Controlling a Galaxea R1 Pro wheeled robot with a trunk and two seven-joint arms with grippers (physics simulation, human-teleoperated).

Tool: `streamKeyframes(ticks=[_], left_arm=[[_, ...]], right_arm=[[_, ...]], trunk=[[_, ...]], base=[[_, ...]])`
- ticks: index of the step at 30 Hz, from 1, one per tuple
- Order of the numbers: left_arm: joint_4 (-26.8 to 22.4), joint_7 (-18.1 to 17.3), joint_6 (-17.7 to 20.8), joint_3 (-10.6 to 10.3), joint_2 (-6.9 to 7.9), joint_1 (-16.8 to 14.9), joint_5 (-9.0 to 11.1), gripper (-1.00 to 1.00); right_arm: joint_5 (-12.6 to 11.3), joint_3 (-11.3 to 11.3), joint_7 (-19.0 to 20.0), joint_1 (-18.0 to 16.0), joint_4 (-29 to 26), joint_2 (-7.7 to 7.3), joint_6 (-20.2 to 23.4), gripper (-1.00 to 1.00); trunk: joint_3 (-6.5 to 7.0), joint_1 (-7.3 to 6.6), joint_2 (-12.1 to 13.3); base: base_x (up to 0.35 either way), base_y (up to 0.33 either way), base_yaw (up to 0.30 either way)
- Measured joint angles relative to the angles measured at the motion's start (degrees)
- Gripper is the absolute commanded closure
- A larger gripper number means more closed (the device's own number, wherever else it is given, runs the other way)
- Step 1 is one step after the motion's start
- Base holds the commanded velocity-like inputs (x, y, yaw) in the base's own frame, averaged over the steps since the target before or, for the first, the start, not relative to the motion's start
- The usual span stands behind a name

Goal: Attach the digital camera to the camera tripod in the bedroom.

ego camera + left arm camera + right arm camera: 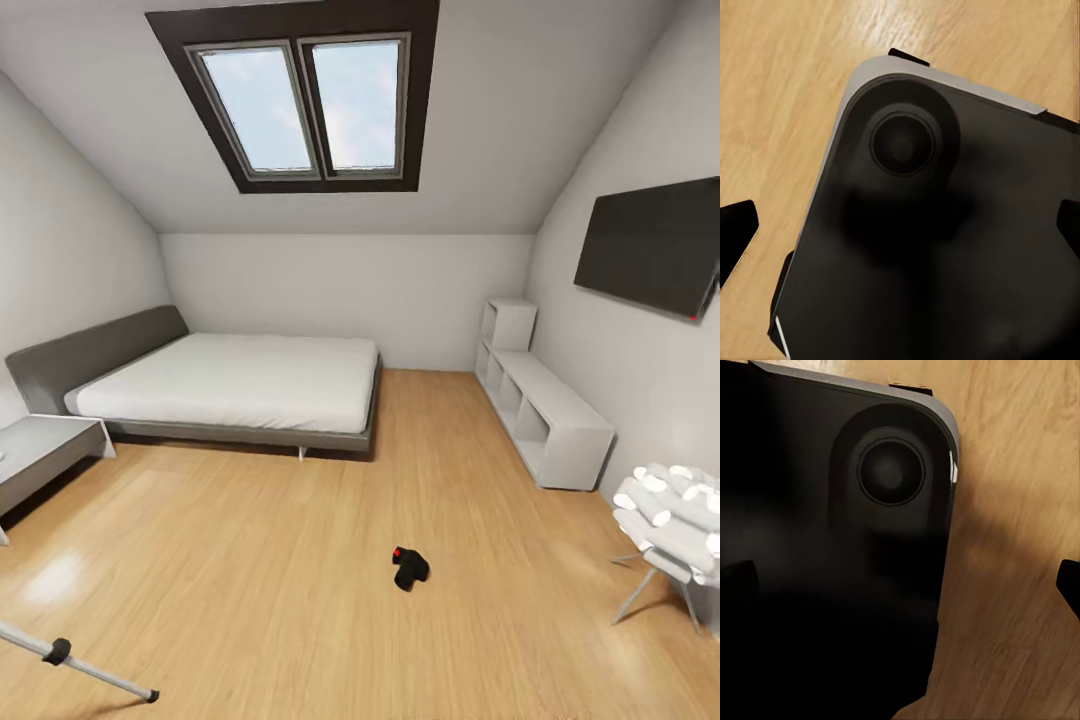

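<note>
Camera (410,568) and stand are lying well apart, and that gap is shaping the whole job. The digital camera, small, black, with its red button showing, is sitting loose on the light wood floor (300,560) near the middle of the bedroom, away from the bed (230,385) and any furniture. One silver leg of the camera tripod (80,668), with a black joint and black foot, is slanting across the lower left corner of the head view; its head and pan handle are falling outside the picture, so I cannot tell whether it is standing or tipped. Judging from this, the pick-up is not yet done: the camera is lying low, so the robot is probably going to have to drive closer and bend its trunk to reach it.

Both arms are hanging tucked over the robot's own dark base. The left wrist view is looking down at a black rounded panel (945,247) with a round socket, wood floor beside it; the right wrist view is showing the matching panel (832,547). Black fingertips (735,232) are poking in at the far edges of the left wrist picture, and likewise (1069,581) in the right, so both sets of jaws are reading as spread wide with nothing between them.

A grey counter (40,450) is sitting beside the bed, white cube shelving (545,415) along the right wall under a dark wall screen (650,245), and a floor lamp made of white tubes (670,515) nearby. No brand, label or legible writing is showing anywhere.
</note>
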Motion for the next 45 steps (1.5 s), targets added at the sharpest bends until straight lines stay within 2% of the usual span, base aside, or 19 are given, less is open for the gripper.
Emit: streamKeyframes(ticks=[24, 31, 45], left_arm=[[0.1, 0.07, -0.8, 0.14, -0.01, -0.01, 0.22, -1.0], [0.18, 0.01, -0.72, -0.07, -0.01, -0.01, 0.02, -1.0], [0.27, 0.06, -0.37, -0.47, -0.12, 0.02, -0.05, -1.0]], right_arm=[[0.03, 0.0, 0.06, 0.0, 0.0, 0.0, 0.0, -1.0], [0.0, 0.05, 0.07, 0.0, 0.0, 0.0, 0.0, -1.0], [0.07, 0.11, 0.3, 0.0, 0.0, -0.04, 0.0, -1.0]], trunk=[[0.0, 0.0, 0.0], [0.0, -0.02, 0.0], [0.01, -0.02, 0.0]], base=[[0.001, 0.0, -0.296], [0.139, -0.098, -0.294], [0.237, -0.204, -0.056]])
